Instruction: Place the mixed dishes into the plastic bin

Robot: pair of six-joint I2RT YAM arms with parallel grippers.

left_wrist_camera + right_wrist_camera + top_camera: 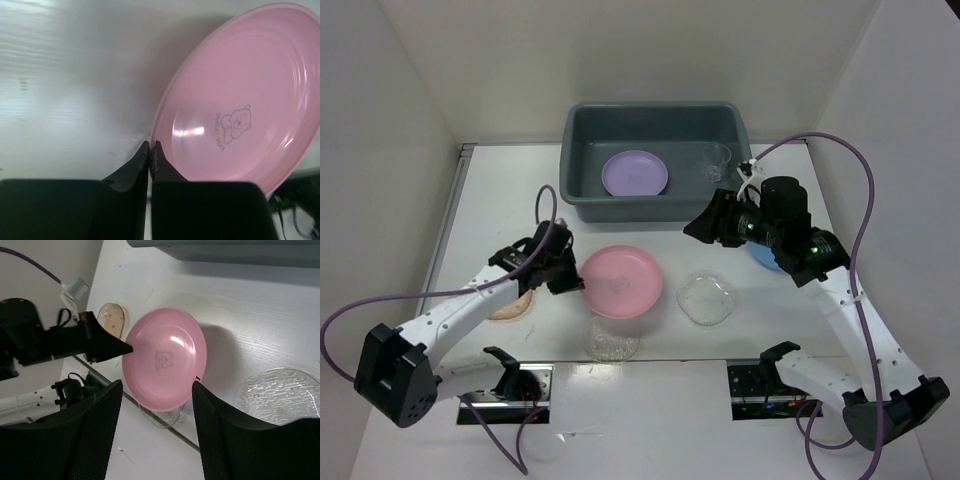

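Pink plate [620, 281] gripped, already lifted
The left gripper [150, 150] pinches its left rim at frame centre; the right gripper [700, 227] hangs open, empty. Next, it must clear the bin [582, 190] wall, upper centre.

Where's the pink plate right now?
Top view: the pink plate is mid-table, just in front of the plastic bin, its left rim pinched by the left gripper, with a clear dish to its right.
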